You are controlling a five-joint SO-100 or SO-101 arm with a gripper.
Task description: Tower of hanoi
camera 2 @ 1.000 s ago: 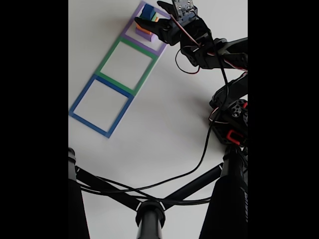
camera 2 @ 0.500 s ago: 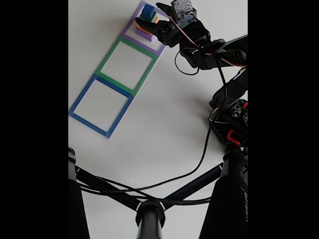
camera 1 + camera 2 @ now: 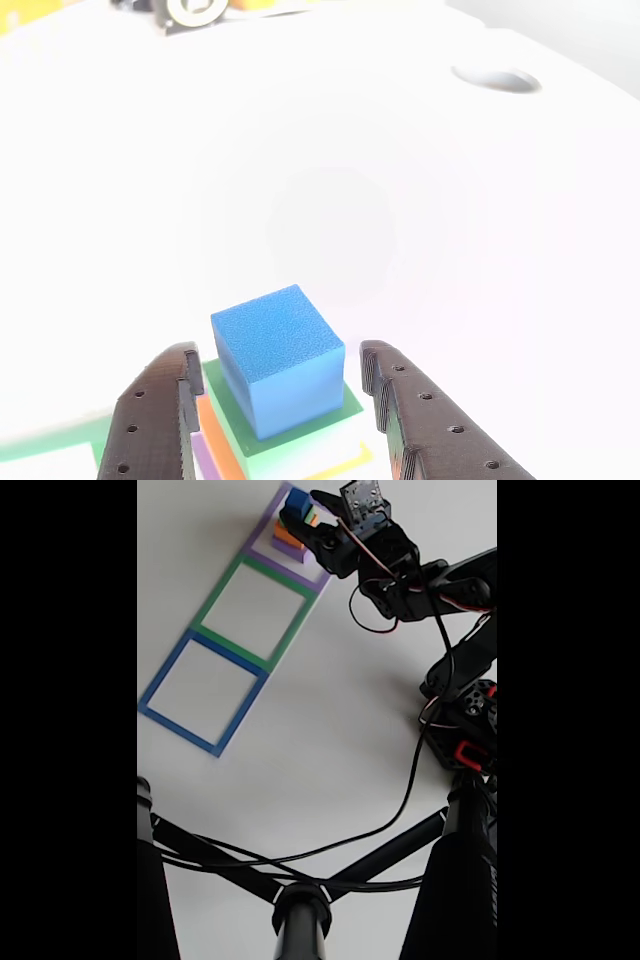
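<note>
Atop the stacked green block [image 3: 300,425], the blue cube [image 3: 278,358] sits between the released claw [image 3: 285,395] fingers.

No text, label or number can be read.

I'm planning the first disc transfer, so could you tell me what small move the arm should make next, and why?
Probably close the tool on the blue cube. In the other view its two fingers stand open on either side of the cube, which sits atop the green block. They look already at the cube's height, with small gaps on both sides, so closing seems enough.
</note>
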